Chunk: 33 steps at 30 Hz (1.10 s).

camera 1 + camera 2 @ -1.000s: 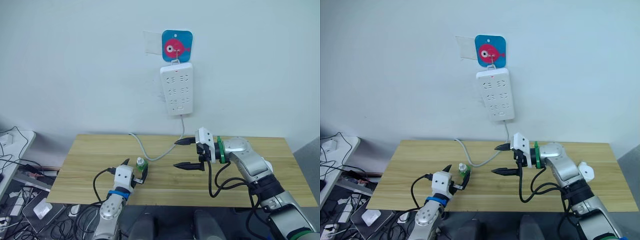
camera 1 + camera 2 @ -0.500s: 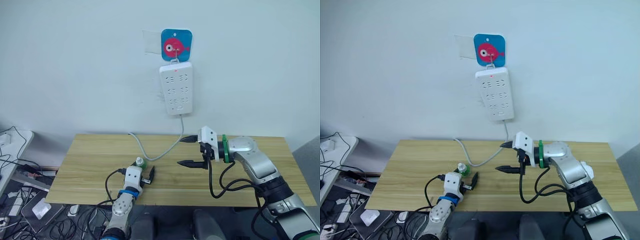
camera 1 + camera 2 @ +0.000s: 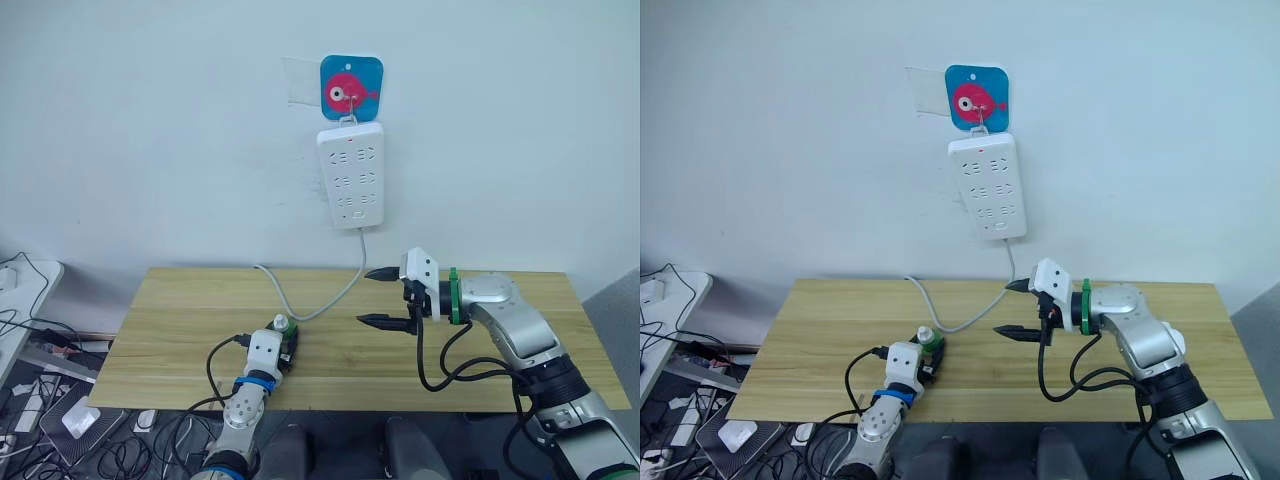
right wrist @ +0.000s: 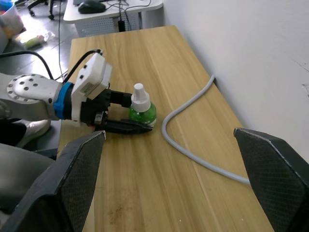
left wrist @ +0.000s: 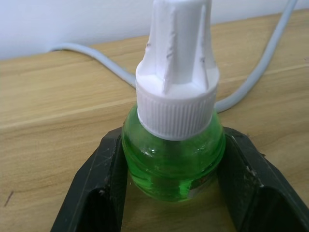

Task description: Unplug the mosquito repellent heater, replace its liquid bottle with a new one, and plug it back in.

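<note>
- Even, soft indoor light, bright on the wall (image 3: 150, 120)
- Faint shadows lie under the strip (image 3: 351, 176) and along the cable (image 3: 300, 305)
- Small highlights glint on the green bottle (image 5: 173, 159)
- Table (image 5: 43, 145) behind it is slightly soft
- Near fingers (image 4: 270, 174) look blurred at the edges

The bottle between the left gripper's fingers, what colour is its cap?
White, over a green bottle; the left wrist view shows the cap best.
</note>
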Each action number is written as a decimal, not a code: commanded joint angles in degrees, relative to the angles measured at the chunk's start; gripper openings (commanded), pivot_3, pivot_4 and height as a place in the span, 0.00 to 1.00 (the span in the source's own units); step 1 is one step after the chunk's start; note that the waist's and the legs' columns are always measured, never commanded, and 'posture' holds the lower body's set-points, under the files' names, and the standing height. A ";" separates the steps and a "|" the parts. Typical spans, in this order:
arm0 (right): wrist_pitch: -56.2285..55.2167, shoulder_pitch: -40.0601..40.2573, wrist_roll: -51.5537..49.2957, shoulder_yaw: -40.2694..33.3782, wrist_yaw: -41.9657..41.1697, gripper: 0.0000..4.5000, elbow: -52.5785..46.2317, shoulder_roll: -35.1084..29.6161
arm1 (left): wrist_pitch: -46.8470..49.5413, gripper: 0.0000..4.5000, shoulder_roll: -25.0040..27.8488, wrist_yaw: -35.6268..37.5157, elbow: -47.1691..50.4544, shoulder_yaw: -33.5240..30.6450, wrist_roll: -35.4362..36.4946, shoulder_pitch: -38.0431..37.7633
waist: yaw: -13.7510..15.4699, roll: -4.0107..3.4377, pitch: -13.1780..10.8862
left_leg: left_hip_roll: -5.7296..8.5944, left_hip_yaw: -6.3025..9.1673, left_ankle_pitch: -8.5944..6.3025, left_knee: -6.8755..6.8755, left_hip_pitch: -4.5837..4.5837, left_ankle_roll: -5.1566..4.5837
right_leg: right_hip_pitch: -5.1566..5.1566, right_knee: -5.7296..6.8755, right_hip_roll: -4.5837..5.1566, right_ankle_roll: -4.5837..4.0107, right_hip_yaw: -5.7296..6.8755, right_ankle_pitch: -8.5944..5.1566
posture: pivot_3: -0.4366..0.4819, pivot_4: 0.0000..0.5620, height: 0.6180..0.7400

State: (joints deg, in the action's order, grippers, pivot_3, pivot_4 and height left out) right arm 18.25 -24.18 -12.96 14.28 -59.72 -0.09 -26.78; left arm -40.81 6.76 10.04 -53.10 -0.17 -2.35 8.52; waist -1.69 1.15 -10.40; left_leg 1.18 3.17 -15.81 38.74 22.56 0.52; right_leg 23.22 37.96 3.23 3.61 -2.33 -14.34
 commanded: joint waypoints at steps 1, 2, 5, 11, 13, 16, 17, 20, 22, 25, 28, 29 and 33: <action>2.39 0.87 -2.52 -3.66 5.86 1.00 -3.09 3.44 | 5.91 0.49 3.26 10.37 19.02 3.88 3.07 -3.11 | 0.03 0.00 -0.12 | -0.02 0.02 0.00 0.00 0.02 0.00 | 0.01 0.00 0.00 0.00 0.01 0.00 | 0.51 0.33 1.00; 2.27 1.32 -2.44 -3.91 6.51 1.00 -3.26 3.87 | 9.05 0.49 4.45 13.55 24.36 4.98 4.41 -4.16 | 0.06 -0.01 -0.16 | -0.01 0.04 0.00 -0.01 0.04 0.01 | 0.02 0.01 0.00 -0.01 0.01 0.01 | 0.51 0.33 1.00; -0.65 3.41 -1.06 -3.08 7.00 1.00 -3.72 3.62 | 22.66 0.49 8.98 22.64 39.22 7.23 10.89 -5.56 | 0.27 -0.02 -0.17 | 0.02 0.06 0.00 -0.01 0.07 0.02 | 0.03 0.00 0.06 -0.02 0.01 0.01 | 0.51 0.31 1.00; -5.24 5.18 0.72 -0.63 9.50 1.00 -2.69 7.25 | 39.45 0.49 16.62 33.66 48.05 9.42 14.94 -0.22 | 0.00 -0.05 -0.15 | 0.03 0.04 0.01 -0.01 0.04 0.02 | 0.02 0.00 0.01 -0.01 0.03 0.00 | 0.46 0.26 1.00; -5.47 5.44 0.83 -0.25 10.99 1.00 -2.80 9.21 | 40.69 0.49 16.71 34.84 47.41 9.61 14.67 1.86 | -0.11 -0.06 -0.14 | 0.02 0.04 0.01 0.00 0.02 0.02 | 0.01 0.01 -0.04 -0.01 0.03 0.00 | 0.43 0.25 1.00; -5.71 5.63 1.53 0.94 12.70 1.00 -2.91 11.43 | 41.69 0.49 16.46 36.48 46.76 10.43 13.65 3.86 | -0.26 -0.07 -0.14 | 0.02 0.02 0.02 0.00 0.03 0.03 | 0.03 0.01 -0.07 -0.01 0.02 0.01 | 0.41 0.24 1.00; -5.74 5.71 1.76 1.38 13.21 1.00 -2.88 12.03 | 42.28 0.49 16.11 36.61 46.81 10.80 13.44 4.49 | -0.29 -0.07 -0.14 | 0.01 0.02 0.02 -0.01 0.03 0.04 | 0.05 0.01 -0.07 -0.01 0.02 0.00 | 0.40 0.24 1.00; -6.25 5.64 2.79 2.30 14.71 1.00 -2.06 13.57 | 44.14 0.49 15.54 37.25 47.32 11.69 13.12 5.66 | -0.32 -0.07 -0.13 | 0.01 0.02 0.03 -0.01 0.05 0.05 | 0.05 -0.01 -0.05 -0.01 0.00 0.01 | 0.39 0.23 1.00; -6.85 5.52 3.66 2.79 15.12 1.00 -1.40 14.03 | 45.23 0.49 15.67 37.93 47.85 12.21 12.93 5.68 | -0.38 -0.07 -0.13 | 0.02 -0.01 0.03 0.00 0.05 0.07 | 0.05 0.00 -0.05 -0.01 -0.03 0.01 | 0.39 0.23 1.00; -7.71 5.15 4.52 3.49 15.79 1.00 -0.09 14.77 | 47.33 0.49 15.80 38.71 49.27 13.03 12.86 5.55 | -0.65 -0.07 -0.13 | 0.02 -0.01 0.04 0.00 0.04 0.07 | 0.05 0.01 -0.05 -0.02 -0.02 0.01 | 0.39 0.23 1.00; -8.07 5.04 4.83 3.58 16.19 0.96 0.64 15.68 | 48.44 0.49 15.62 38.72 50.16 12.46 13.32 5.45 | -0.74 -0.07 -0.12 | 0.01 0.00 0.04 0.00 0.04 0.08 | 0.05 0.02 -0.06 -0.02 -0.02 0.01 | 0.39 0.22 1.00; -8.22 5.07 4.90 3.61 16.20 0.91 0.78 15.81 | 48.75 0.49 15.56 38.67 50.34 12.26 13.51 5.46 | -0.75 -0.07 -0.12 | 0.01 0.00 0.04 0.00 0.03 0.08 | 0.05 0.02 -0.06 -0.02 -0.02 0.01 | 0.40 0.21 1.00; -9.09 5.52 5.27 3.86 15.42 0.62 1.08 15.20 | 48.00 0.49 15.43 38.15 50.28 11.82 13.13 5.54 | -0.76 -0.08 -0.10 | 0.01 0.00 0.04 0.00 0.04 0.08 | 0.05 0.03 -0.05 -0.02 -0.02 0.01 | 0.40 0.21 1.00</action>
State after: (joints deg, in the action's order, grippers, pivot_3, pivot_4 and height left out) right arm 10.59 -18.65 -7.79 18.12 -43.87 1.67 -11.59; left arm 8.23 22.35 48.22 -4.85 12.69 10.34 13.78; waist -2.45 1.08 -10.50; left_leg 1.19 3.17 -15.77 38.74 22.59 0.60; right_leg 23.27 37.99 3.17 3.60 -2.35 -14.33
